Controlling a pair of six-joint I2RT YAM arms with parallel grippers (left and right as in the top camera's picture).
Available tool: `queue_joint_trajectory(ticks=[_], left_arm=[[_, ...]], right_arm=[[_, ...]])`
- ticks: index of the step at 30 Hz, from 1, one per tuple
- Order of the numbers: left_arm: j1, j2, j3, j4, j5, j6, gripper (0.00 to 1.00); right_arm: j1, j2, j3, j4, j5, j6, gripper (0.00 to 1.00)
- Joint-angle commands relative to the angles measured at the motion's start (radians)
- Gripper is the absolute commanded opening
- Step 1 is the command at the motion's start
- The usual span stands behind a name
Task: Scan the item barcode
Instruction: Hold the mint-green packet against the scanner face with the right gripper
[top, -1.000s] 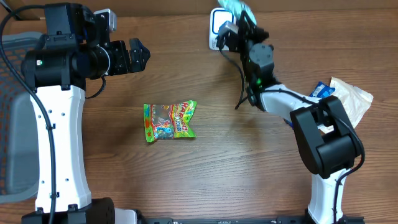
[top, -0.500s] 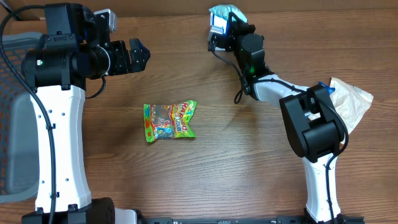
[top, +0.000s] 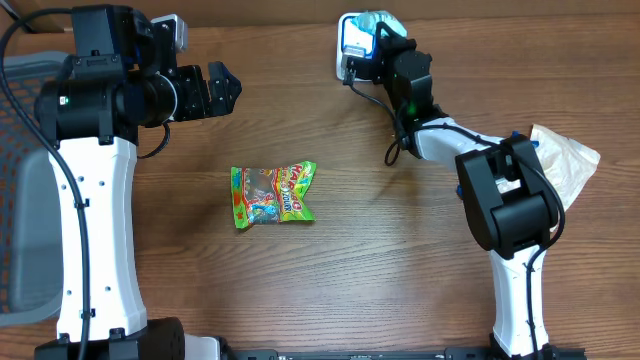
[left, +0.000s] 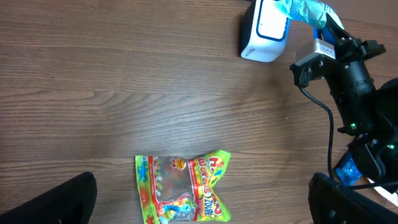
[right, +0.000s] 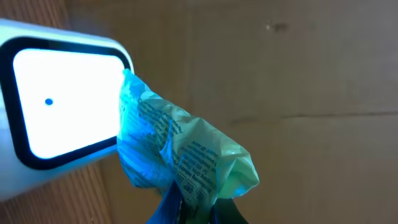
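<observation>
Across the overhead view, a brown wood-grain table (top: 350, 280) fills the field; clock directions below refer to this view, with 12 o'clock at the far edge.

Left arm (top: 95, 200): white column rising from 7 o'clock, its black head reaching toward 10 o'clock. The left gripper (top: 228, 88) hangs above bare wood at about 10 o'clock with its jaws spread wide and nothing between them; in its wrist view the two dark fingers appear only at the lower corners.

Right arm (top: 510, 210): white column based at 5 o'clock, its black links stretched toward 12 o'clock.

Crumpled paper bag (top: 565, 160): lies at 3 o'clock, just beside the right arm's elbow, with a small blue wrapper (top: 518, 145) at its 9 o'clock side.

Candy bag (top: 273, 194): green-edged, brightly printed, flat on the table slightly toward 9 o'clock of centre, well apart from both grippers.

Scanner (top: 350, 45): white box at 12 o'clock, its black-framed window glowing white in the right wrist view (right: 56, 106).

Pale blue-green packet (top: 378, 20): the item, crumpled and printed with fine text, lifted off the table. The right gripper (top: 388, 42) is closed on its lower end. In the right wrist view the packet's upper corner (right: 180, 155) overlaps the 3 o'clock edge of the lit window; actual contact cannot be told.
</observation>
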Motion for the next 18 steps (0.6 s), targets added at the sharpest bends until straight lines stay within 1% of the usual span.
queue_joint_trajectory(ticks=[1,6,9,14,18], left_arm=[[-0.006,0.000,0.003,0.001,0.001,-0.014,1.00],[-0.006,0.000,0.003,0.001,0.001,-0.013,1.00],[-0.006,0.000,0.003,0.001,0.001,-0.013,1.00],[-0.006,0.000,0.003,0.001,0.001,-0.014,0.99],[-0.006,0.000,0.003,0.001,0.001,-0.013,1.00]], right_arm=[[-0.007,-0.015,0.020,0.008,-0.006,-0.060,0.04],[-0.007,-0.015,0.020,0.026,-0.010,-0.087,0.04],[-0.007,-0.015,0.020,0.041,-0.034,-0.132,0.04],[-0.007,-0.015,0.020,0.093,-0.047,-0.132,0.04],[-0.007,-0.015,0.020,0.083,-0.067,-0.132,0.04]])
